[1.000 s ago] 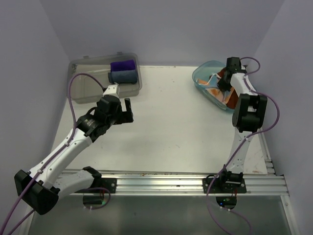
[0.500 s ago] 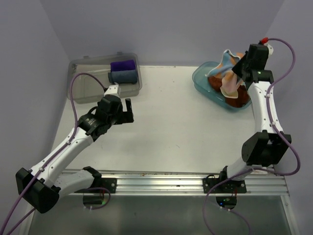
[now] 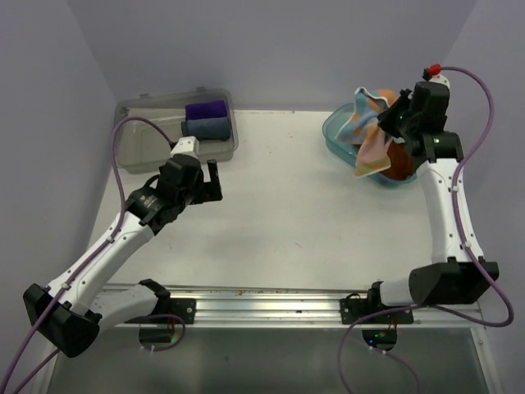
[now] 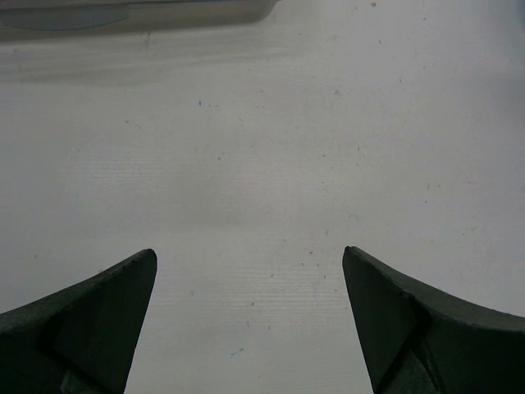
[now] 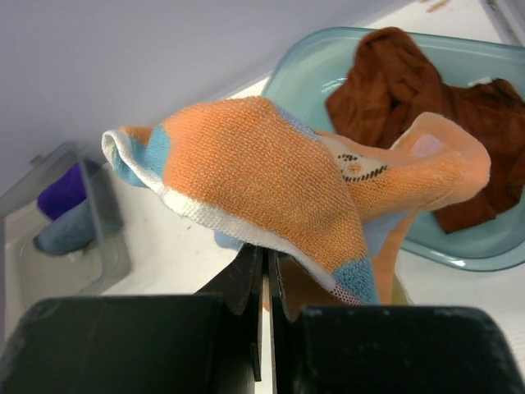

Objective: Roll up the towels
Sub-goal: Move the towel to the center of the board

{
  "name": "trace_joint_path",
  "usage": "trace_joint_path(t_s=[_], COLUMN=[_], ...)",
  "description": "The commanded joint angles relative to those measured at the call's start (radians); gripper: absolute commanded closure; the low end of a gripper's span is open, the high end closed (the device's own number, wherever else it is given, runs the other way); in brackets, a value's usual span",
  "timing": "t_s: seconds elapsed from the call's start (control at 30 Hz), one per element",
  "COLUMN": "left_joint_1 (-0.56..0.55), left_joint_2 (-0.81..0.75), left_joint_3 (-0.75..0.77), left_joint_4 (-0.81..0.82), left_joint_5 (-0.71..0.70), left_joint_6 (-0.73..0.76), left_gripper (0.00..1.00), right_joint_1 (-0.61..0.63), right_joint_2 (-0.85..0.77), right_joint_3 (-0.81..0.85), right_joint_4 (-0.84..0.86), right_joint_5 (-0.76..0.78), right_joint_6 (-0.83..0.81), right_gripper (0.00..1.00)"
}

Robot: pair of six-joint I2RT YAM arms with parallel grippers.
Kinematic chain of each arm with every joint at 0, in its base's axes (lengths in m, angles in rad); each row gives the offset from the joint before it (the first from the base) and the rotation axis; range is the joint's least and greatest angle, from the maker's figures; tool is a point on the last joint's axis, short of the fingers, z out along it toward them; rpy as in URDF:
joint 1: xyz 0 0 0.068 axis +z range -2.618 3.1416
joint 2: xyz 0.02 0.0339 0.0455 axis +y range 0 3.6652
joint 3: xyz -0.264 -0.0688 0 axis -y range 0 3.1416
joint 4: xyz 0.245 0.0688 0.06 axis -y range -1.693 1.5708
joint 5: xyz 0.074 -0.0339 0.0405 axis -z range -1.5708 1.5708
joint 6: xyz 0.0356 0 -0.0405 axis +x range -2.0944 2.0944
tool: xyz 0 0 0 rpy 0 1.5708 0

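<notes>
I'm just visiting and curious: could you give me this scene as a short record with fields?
Right gripper: shut on the patterned pale blue, orange and white towel, held over the teal plastic tub
Tub contents: rust-brown terry towel
Left gripper: open, empty, above the white table
Clear plastic bin: purple cloth, grey-blue cloth

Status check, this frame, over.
Right claw shut on patterned towel, held over tub. Left claw open, empty, over table. Brown towel in tub. Nothing blocking.

Table (image 3: 287,205) lies open between clear bin (image 3: 141,152) and tub (image 3: 335,138) beneath patterned towel (image 3: 369,139).
</notes>
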Motion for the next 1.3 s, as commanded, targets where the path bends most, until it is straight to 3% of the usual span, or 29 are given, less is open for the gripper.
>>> trace_joint_path(t_s=[0.0,0.13,0.27,0.4,0.43,0.53,0.6,0.7,0.8,0.97,1.27], left_joint_1=[0.009,0.037,0.045,0.043,0.045,0.043,0.040,0.007,-0.061,-0.208,-0.331], left_joint_2=[-0.008,-0.005,0.000,0.030,0.040,0.075,0.089,0.083,0.069,0.112,0.426], left_joint_3=[0.109,0.183,0.204,0.166,0.154,0.117,0.082,-0.006,-0.113,-0.219,-0.224], left_joint_4=[-0.033,-0.079,-0.071,-0.039,-0.024,-0.022,-0.024,0.008,0.061,0.197,0.369], left_joint_5=[-0.061,-0.072,-0.057,-0.003,0.023,0.096,0.146,0.231,0.262,0.276,0.353], left_joint_6=[0.012,0.032,0.047,0.041,0.041,0.043,0.047,0.012,-0.055,-0.129,-0.163], left_gripper=[0.01,0.01,0.01,0.00,0.01,0.01,0.01,0.01,0.03,0.04,0.11], right_joint_1=[0.133,0.266,0.409,0.516,0.527,0.541,0.541,0.540,0.530,0.512,0.481], right_joint_2=[-0.147,-0.236,-0.331,-0.272,-0.240,-0.079,-0.043,-0.077,-0.108,-0.143,-0.129], right_joint_3=[-0.021,-0.132,-0.336,-0.510,-0.519,-0.477,-0.487,-0.525,-0.555,-0.622,-0.690], right_joint_4=[-0.029,-0.049,0.073,0.205,0.241,0.180,0.167,0.149,0.115,0.049,0.054], right_joint_5=[-0.031,-0.047,-0.057,0.016,0.036,0.004,0.002,0.074,0.142,0.153,0.127], right_joint_6=[-0.040,0.027,0.191,0.306,0.315,0.276,0.257,0.214,0.171,0.081,0.042], right_gripper=[1.00,1.00,1.00,1.00,0.93,0.43,0.29,0.28,0.33,0.33,0.26])
